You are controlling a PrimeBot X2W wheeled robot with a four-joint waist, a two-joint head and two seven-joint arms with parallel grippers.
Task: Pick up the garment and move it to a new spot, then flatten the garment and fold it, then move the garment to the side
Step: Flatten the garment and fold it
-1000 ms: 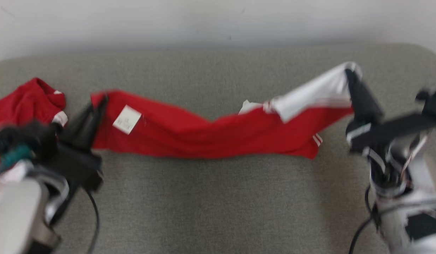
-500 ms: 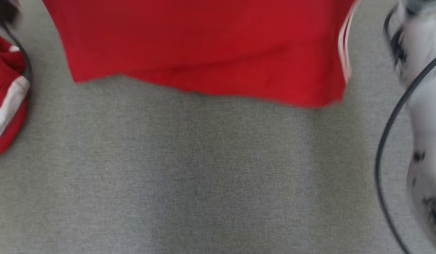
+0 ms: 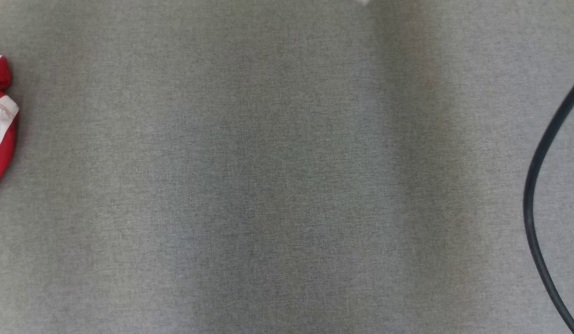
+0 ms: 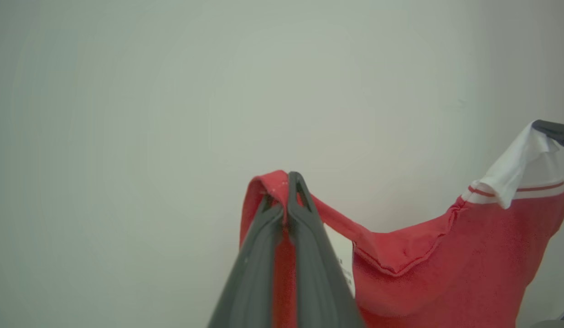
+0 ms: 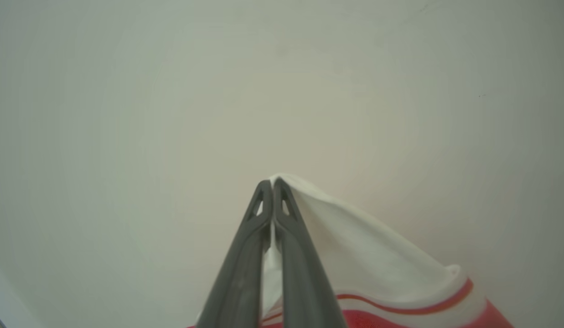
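Garment (image 4: 468, 264) aloft between both jaws, top edge sagging, pale wall (image 4: 126, 114) behind.

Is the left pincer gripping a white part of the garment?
No, in the left wrist view the left pincer is shut on a red fold of the garment.

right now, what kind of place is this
Probably an indoor clothes-folding station: a wide grey fabric-covered surface, a plain pale wall, and a red-and-white garment held up in the air.
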